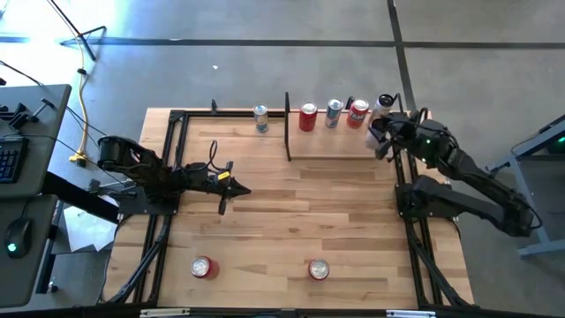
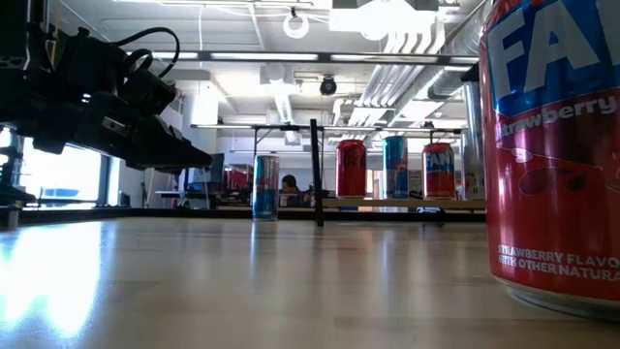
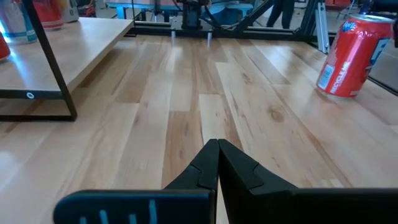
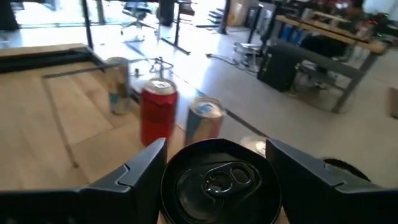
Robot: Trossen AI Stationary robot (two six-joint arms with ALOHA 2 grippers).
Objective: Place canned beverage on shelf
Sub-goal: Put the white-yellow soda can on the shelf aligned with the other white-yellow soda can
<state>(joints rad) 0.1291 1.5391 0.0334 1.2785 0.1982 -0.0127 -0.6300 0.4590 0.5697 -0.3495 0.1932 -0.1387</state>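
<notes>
Shelf [image 1: 340, 146]: pale wood panel in the upper centre-right of the high view, with a black upright bar [image 1: 287, 126] at its left edge. Along its far edge stand a red can [image 1: 307, 117], a blue-and-silver can [image 1: 333, 113] and a second red can [image 1: 357, 113], close together in a row.

Right gripper [image 1: 381, 132]: at the upper right of the high view, at the right end of that row. In the right wrist view its jaws are closed on a dark-rimmed can [image 4: 217, 186] seen from above, pull tab up; the can is held between them. Beyond it in that view stand the red can [image 4: 158, 112], the blue-and-silver can [image 4: 205, 121] and a farther silver can [image 4: 118, 84].

Silver-and-blue can [image 1: 260, 117]: on the desk [image 1: 291, 230] just left of the black bar, off the shelf.

Left gripper [image 1: 231, 189]: left of centre in the high view, low over bare desk, jaws closed tip to tip and holding nothing, as the left wrist view [image 3: 217, 155] shows.

Two red cans, one lower left [image 1: 204, 267] and one lower centre [image 1: 318, 269], stand on the desk well apart from both grippers. One of them fills the right edge of the low view [image 2: 557, 145], blocking part of the shelf behind it.
</notes>
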